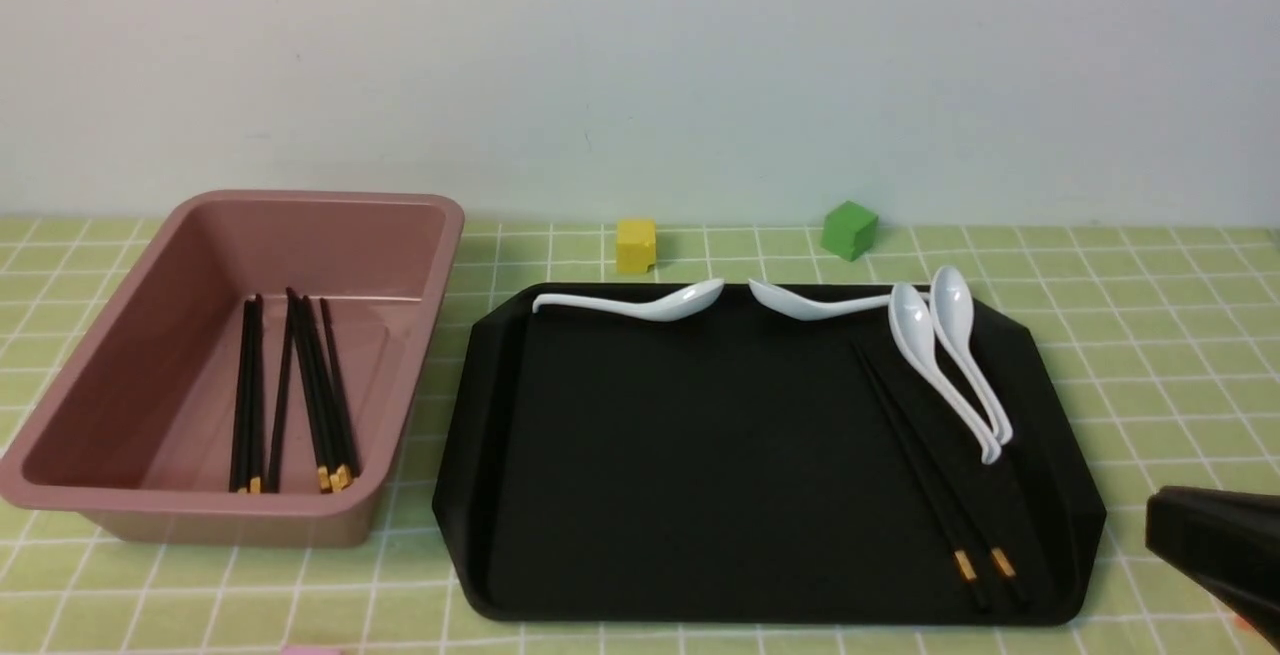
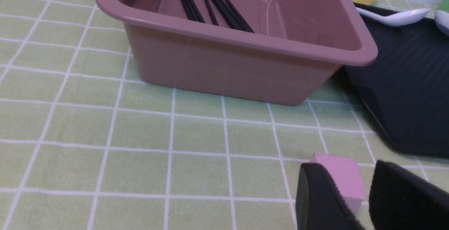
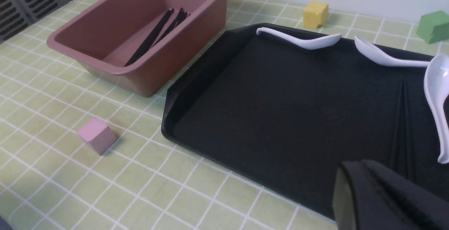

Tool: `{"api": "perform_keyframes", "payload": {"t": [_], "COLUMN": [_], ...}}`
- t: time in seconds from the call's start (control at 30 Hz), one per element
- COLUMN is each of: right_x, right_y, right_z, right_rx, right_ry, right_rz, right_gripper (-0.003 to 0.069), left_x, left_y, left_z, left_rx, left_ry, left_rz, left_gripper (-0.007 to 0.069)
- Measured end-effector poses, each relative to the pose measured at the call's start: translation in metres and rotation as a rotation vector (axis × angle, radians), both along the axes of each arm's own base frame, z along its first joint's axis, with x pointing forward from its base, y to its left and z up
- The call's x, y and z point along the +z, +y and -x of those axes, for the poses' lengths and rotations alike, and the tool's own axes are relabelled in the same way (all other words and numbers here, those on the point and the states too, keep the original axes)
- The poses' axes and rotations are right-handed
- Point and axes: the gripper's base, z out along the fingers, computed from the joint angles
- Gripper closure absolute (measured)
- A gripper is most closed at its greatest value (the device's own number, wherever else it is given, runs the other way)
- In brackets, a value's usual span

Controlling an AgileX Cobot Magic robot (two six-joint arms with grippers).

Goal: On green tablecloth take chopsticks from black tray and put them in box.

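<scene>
Showing frontally only — gold bands (image 1: 964, 565)

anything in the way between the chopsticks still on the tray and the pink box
Only low things: the chopsticks would cross bare tray floor, then the left rim of the black tray and the near wall of the box. The spoons lie off that path.
</scene>
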Motion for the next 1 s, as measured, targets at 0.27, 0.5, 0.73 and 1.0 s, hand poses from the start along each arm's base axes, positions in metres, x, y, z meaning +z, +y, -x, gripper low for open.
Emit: {"api": "perform_keyframes", "payload": {"t": [0.27,0.5,0.73,1.0], "right_x": [0.0,0.0,0.001,-0.012], "right_y": [0.0,0.0,0.0,-0.018], "right_z": [0.0,0.0,-0.001,0.003], "right_rx": [0.0,0.0,-0.005,-0.154], "right_ry": [-0.001,-0.001,-0.011,-0.282], "right_rz": [-0.001,-0.001,-0.008,-0.157], "right_gripper": [0.0629,0.062,0.0613,0.0608], "left_x": [0.0,0.0,0.0,0.0], "left_y": [0.0,0.0,0.0,0.0], "left_z": [0.0,0.0,0.0,0.0], "left_rx": [0.0,0.0,0.0,0.0], "left_ry": [0.0,0.0,0.0,0.0], "left_rz": [0.0,0.0,0.0,0.0], "left_gripper": [0.0386,0.0386,0.0388,0.0386]}}
